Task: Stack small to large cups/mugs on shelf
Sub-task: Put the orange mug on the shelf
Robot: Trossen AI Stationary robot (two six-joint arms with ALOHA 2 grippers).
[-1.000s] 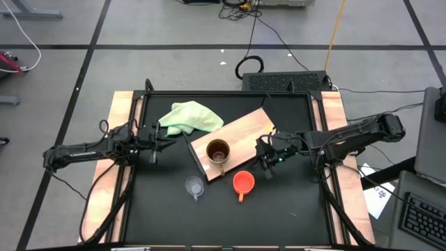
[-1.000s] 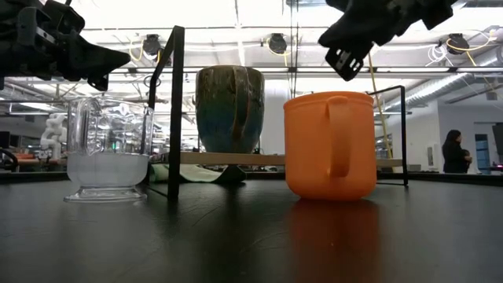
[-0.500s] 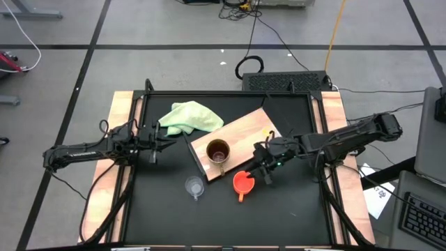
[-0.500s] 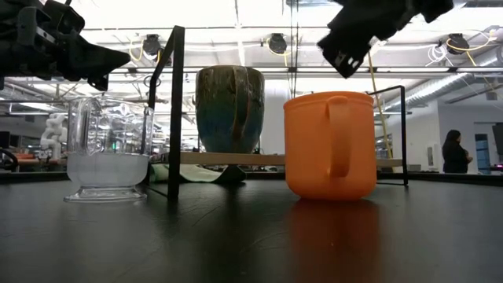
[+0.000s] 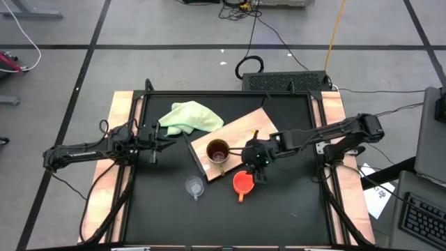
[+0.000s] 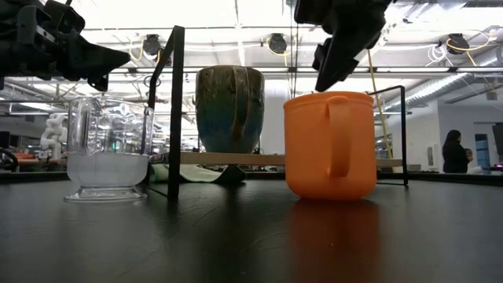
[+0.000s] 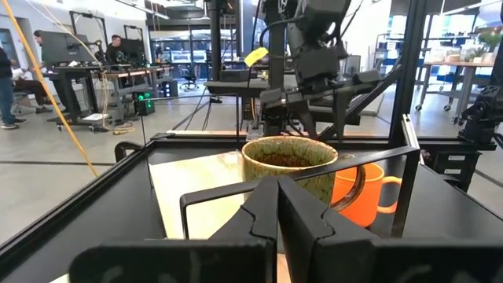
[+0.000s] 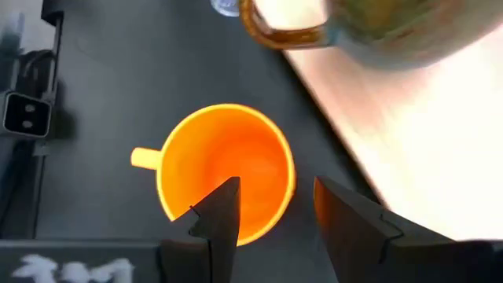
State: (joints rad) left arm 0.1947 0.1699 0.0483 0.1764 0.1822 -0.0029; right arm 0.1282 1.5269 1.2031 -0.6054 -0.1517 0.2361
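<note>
Nearest the table's front edge we have the small clear glass cup [image 5: 194, 186] upright on the dark table [image 5: 279, 209], and just beside it, to the right arm's side, the medium orange cup [image 5: 242, 183], also upright, mouth up, long axis vertical. Its handle [image 5: 241, 196] points toward the front edge, away from the shelf.

Directly over the orange cup's far rim hangs the right gripper [image 5: 255, 166], its fingers [image 8: 217, 214] parted and set astride that rim, one above the bowl, one outside the wall. We judge the step to be grasping this cup. To do it well we should come down straight, keep the rim wall centred between the fingers, stay clear of the handle side, and close only once both fingers overlap the wall.

Farther back, the large blue-green mug [image 5: 217, 151] stands upright on the shelf [image 5: 244, 129], which lies slantwise, with the pale green cloth [image 5: 188, 116] beyond. Off to the side, the left gripper [image 5: 155, 139] waits, pinched shut on nothing.
</note>
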